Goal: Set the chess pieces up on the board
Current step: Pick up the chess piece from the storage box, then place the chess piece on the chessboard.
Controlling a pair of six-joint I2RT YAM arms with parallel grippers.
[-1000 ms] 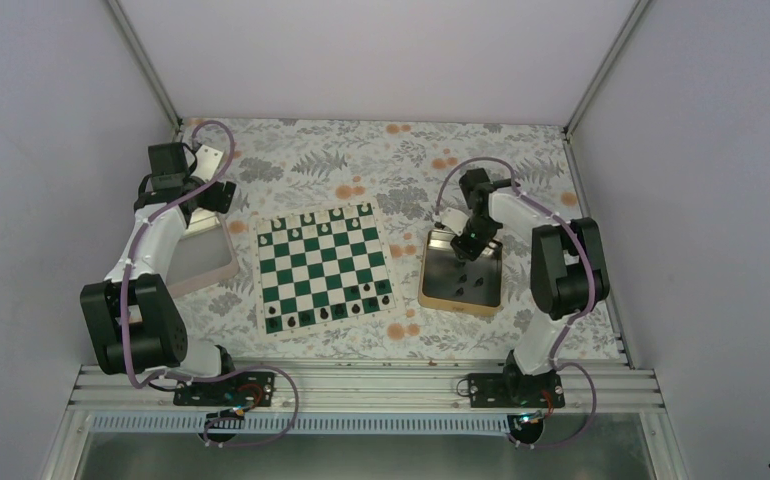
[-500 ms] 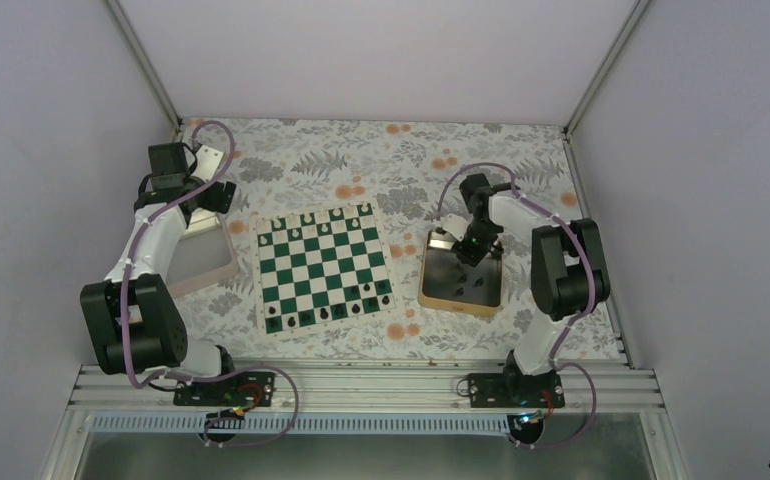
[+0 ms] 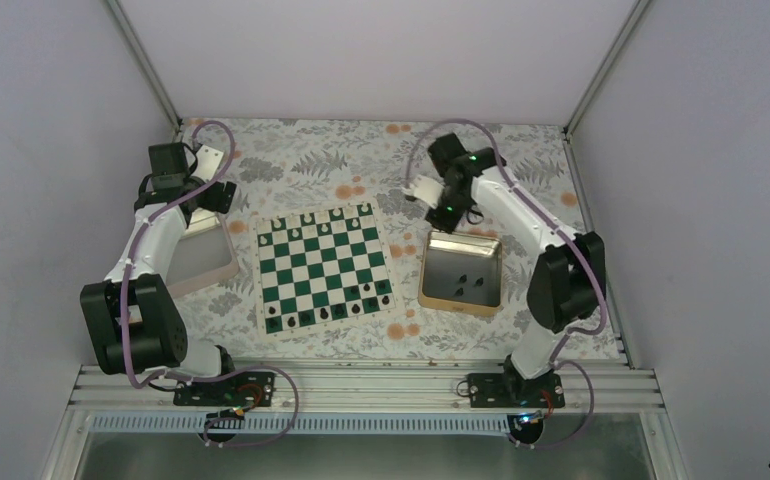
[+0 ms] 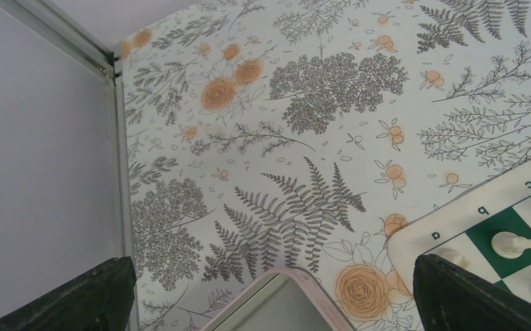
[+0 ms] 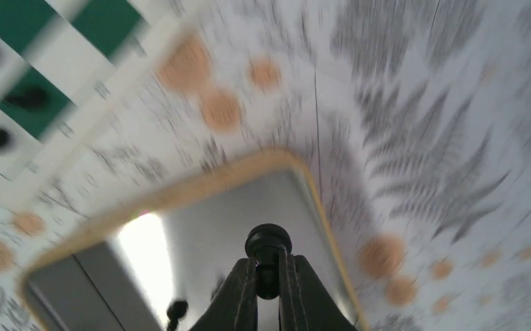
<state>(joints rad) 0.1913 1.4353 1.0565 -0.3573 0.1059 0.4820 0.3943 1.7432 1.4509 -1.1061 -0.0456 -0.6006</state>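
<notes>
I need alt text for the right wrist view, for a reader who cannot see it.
The right arm's jaws are shut on a black chess piece with a round head, with a gold tray behind it. Farther off, blurred, lie a floral table cover and a corner of the green and white board with black pieces on it.

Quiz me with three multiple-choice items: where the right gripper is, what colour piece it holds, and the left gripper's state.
1. Relative to the gold tray, the right gripper is: A down inside it; B up near its far rim; C off its near rim.
2. Its chess piece is: A white; B red; C black.
3. The left gripper is: A open; B shut on a pawn; C shut, empty.
Key: B, the top view shows it there; C, the right wrist view shows a black piece pinched; A, its fingers stand wide apart.
</notes>
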